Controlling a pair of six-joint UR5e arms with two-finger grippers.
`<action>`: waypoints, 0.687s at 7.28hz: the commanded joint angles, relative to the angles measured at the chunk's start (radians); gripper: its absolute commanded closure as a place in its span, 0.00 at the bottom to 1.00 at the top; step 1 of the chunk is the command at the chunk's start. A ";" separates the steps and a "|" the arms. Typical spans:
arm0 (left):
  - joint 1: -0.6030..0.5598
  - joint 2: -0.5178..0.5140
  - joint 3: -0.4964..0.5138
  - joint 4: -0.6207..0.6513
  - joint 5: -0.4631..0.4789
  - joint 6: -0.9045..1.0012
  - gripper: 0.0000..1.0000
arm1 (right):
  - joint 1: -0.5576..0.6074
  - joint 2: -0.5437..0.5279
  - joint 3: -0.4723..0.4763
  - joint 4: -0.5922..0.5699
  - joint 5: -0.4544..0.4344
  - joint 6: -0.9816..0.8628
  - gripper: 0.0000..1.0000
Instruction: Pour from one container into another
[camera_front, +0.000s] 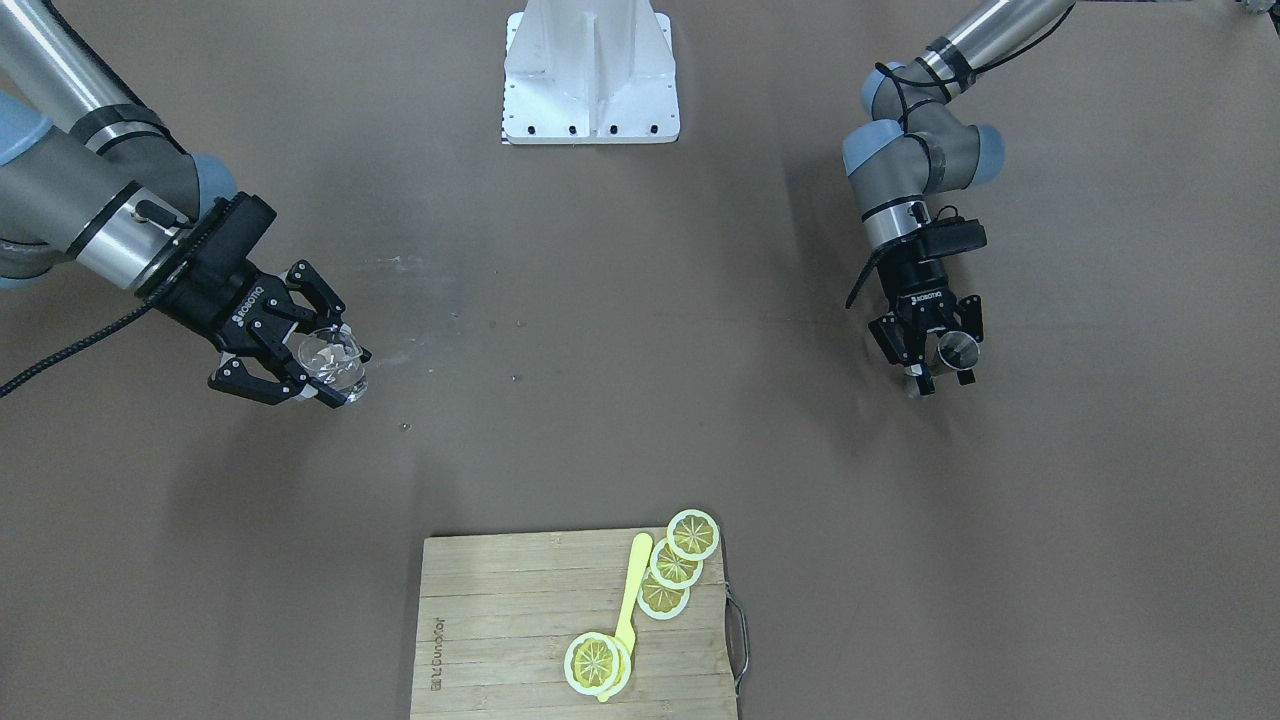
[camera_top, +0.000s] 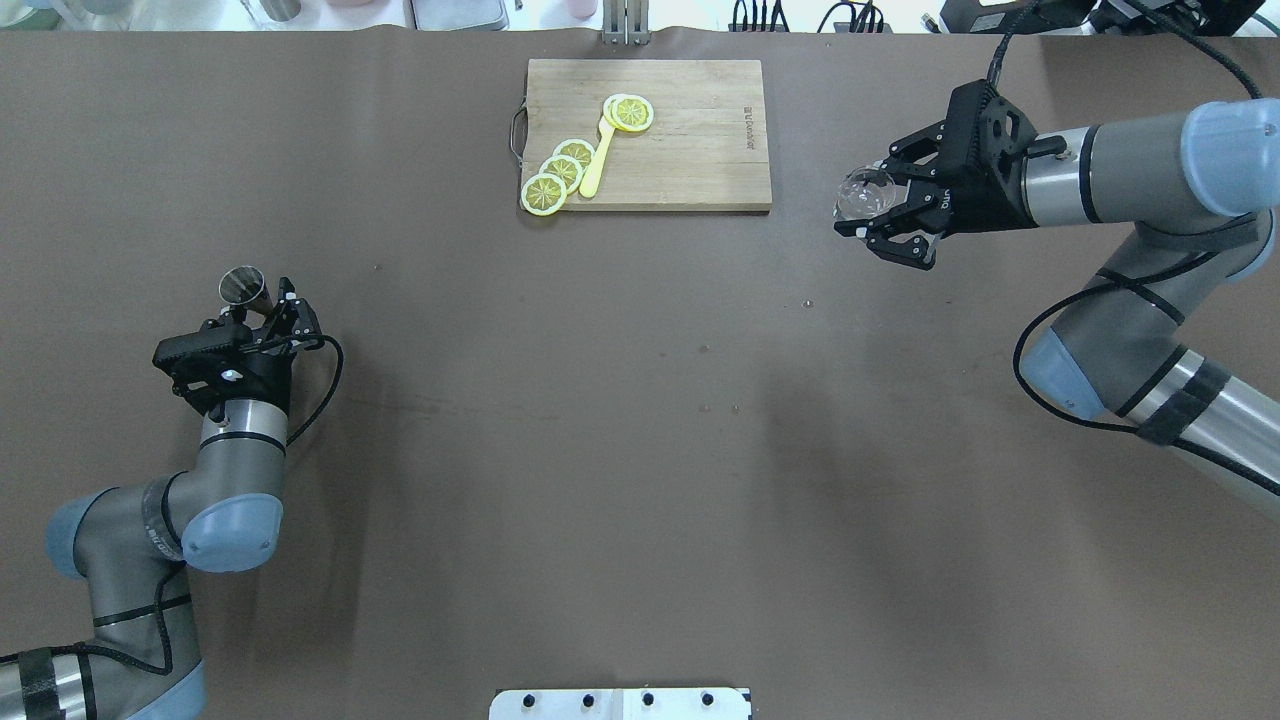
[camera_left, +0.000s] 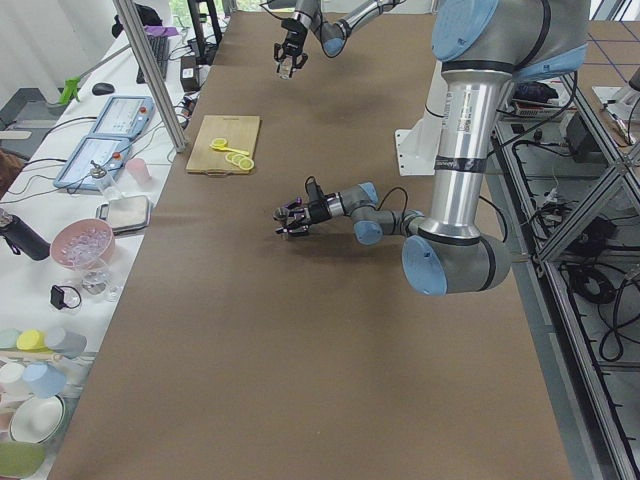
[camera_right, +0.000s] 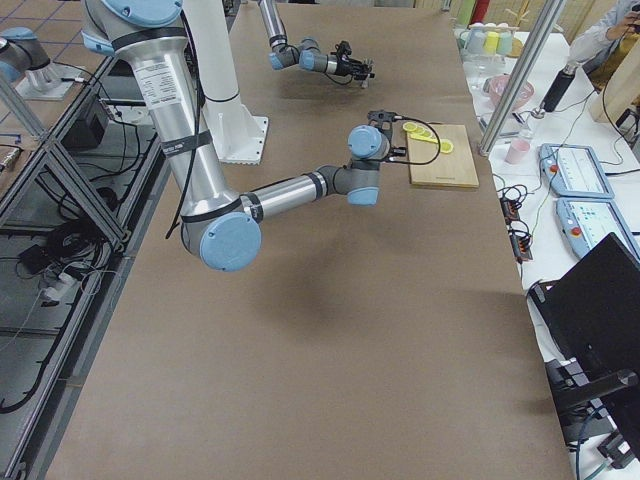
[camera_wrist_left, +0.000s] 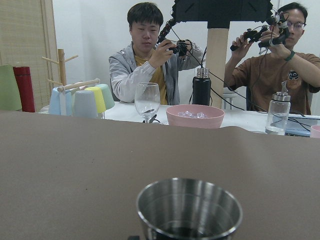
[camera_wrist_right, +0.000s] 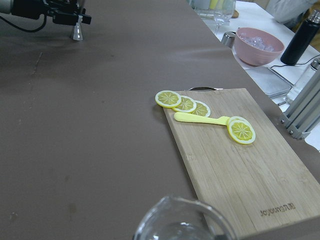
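steel jigger (camera_wrist_left: 189, 207) fills the bottom of my left wrist view, mouth up, between the left gripper's open fingers, brown tabletop (camera_front: 640, 420) around it, not yet gripped; whether it touches down i cannot tell. well apart from it, the right gripper (camera_front: 345, 375) is clamped on the glass cup (camera_front: 332, 360), something clear glinting inside. only the right grasp looks made, so i judge closing the left gripper comes next, then the carry: bring the cup's lip over the jigger's mouth, then tip slowly. a cutting board (camera_front: 500, 620) with lemon slices (camera_front: 675, 565) lies at the operators' edge; beyond it two people (camera_wrist_left: 150, 65) sit behind a pink bowl (camera_wrist_left: 195, 116).
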 joint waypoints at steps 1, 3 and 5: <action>0.004 -0.001 0.013 -0.005 0.000 0.000 0.41 | -0.020 -0.007 0.134 -0.196 0.000 -0.113 1.00; 0.005 -0.001 0.016 -0.005 0.002 0.000 0.41 | -0.037 0.008 0.173 -0.272 -0.002 -0.126 1.00; 0.005 0.001 0.016 -0.008 0.000 0.000 0.49 | -0.039 0.014 0.161 -0.264 0.022 -0.085 1.00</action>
